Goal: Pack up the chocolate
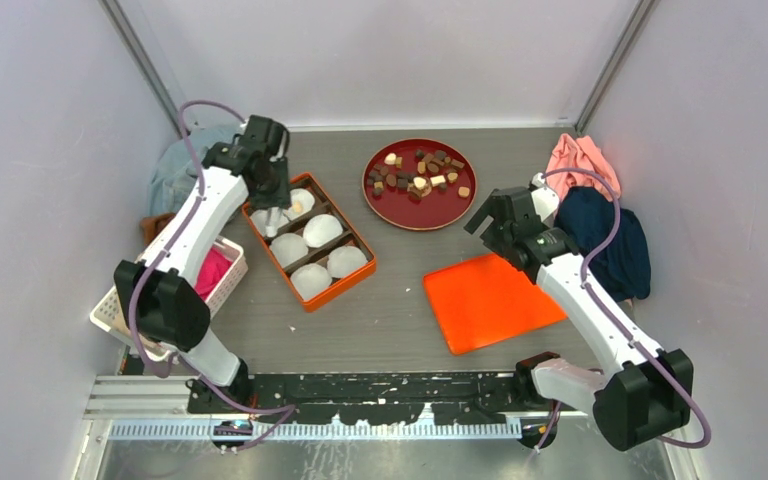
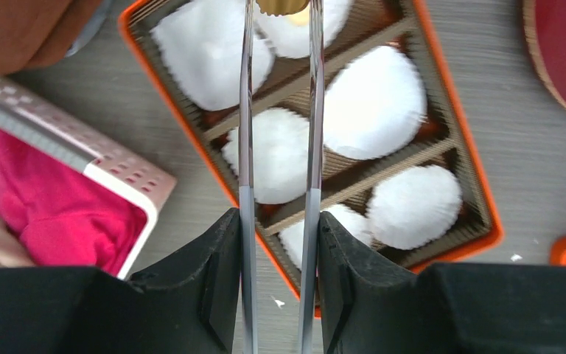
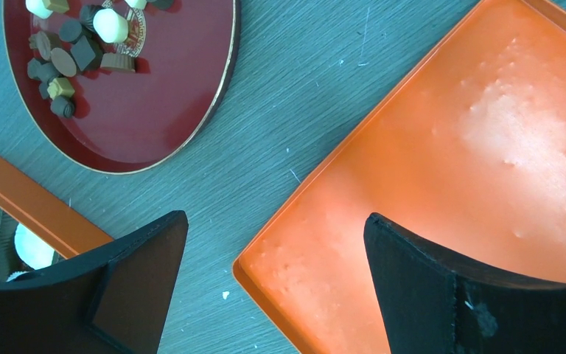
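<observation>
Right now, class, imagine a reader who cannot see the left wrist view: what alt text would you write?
Two thin metal fingers pinch a light brown chocolate at their tips, above an orange box of white paper cups in divided compartments. A pink basket holding magenta cloth sits beside the box.

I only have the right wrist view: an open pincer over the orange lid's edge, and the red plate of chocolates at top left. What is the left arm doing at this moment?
Observer: The left pincer is closed on metal tweezers, which point down over the orange box.
Operator: Is anything in the tweezers?
Observer: Yes, a light brown chocolate piece sits between their tips, above the far end of the box.
Operator: How is the box laid out inside?
Observer: It holds six white paper cups, two to a row, with dividers between the rows.
</observation>
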Available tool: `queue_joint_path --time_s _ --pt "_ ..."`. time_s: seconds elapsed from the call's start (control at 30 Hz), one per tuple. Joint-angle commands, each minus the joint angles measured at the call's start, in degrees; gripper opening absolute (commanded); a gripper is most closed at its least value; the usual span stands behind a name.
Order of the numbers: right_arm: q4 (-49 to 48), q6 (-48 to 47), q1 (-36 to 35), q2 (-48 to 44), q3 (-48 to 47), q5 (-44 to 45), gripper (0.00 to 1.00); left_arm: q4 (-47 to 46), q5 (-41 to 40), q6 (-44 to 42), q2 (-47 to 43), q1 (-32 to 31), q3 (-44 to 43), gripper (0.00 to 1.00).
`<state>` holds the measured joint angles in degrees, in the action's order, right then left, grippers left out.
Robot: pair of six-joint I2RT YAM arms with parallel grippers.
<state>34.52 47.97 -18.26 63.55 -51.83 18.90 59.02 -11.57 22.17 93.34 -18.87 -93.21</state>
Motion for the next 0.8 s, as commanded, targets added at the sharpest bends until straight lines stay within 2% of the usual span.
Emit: queue_joint_path --time_s 0.0,0.33,0.77 --pt "-2.6 -0.2 0.2 0.4 -0.6 -0.6 0.95 -2.3 -0.1 0.6 -2.5 4.9 3.9 0.28" --pt "-2.4 -0.3 0.2 0.5 -0.7 -0.5 0.95 -4.4 0.2 2.3 -2.6 6.9 9.4 0.28" --pt "-2.2 -0.1 0.2 0.2 -0.2 -0.3 0.95 -6.0 -0.5 2.3 0.2 8.3 11.7 0.29"
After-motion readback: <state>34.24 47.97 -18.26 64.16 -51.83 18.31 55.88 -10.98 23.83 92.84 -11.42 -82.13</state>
